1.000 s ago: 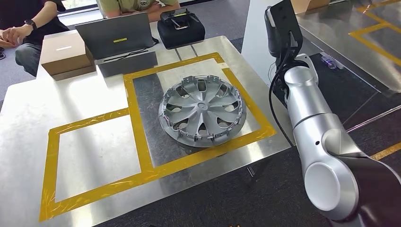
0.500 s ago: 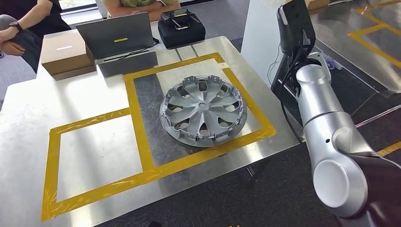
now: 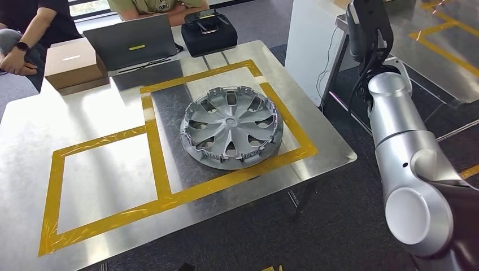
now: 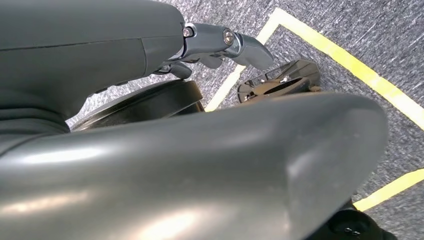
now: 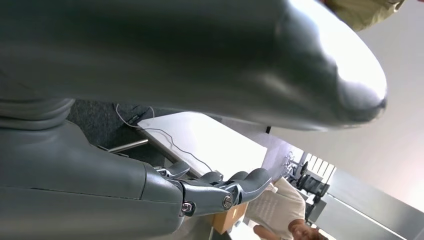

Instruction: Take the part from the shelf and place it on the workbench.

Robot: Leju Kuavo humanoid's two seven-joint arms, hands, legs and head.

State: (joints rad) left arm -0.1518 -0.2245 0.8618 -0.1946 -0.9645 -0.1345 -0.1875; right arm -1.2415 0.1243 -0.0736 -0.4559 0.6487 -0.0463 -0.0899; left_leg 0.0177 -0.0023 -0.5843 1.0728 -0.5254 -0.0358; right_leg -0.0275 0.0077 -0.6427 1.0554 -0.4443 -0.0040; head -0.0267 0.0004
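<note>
Head view: hubcap (image 3: 230, 134) lies on workbench (image 3: 113, 121); no writing legible.

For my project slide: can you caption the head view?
Silver hubcap lies inside the yellow-taped square on the metal workbench; right arm raised beside the table.

The silver spoked wheel cover (image 3: 230, 134) fills the right taped square on the metal table (image 3: 34, 130); the left square lies bare. A grey laptop (image 3: 133, 42), brown cardboard box (image 3: 74, 64) and black case (image 3: 208, 34) crowd the far edge.
</note>
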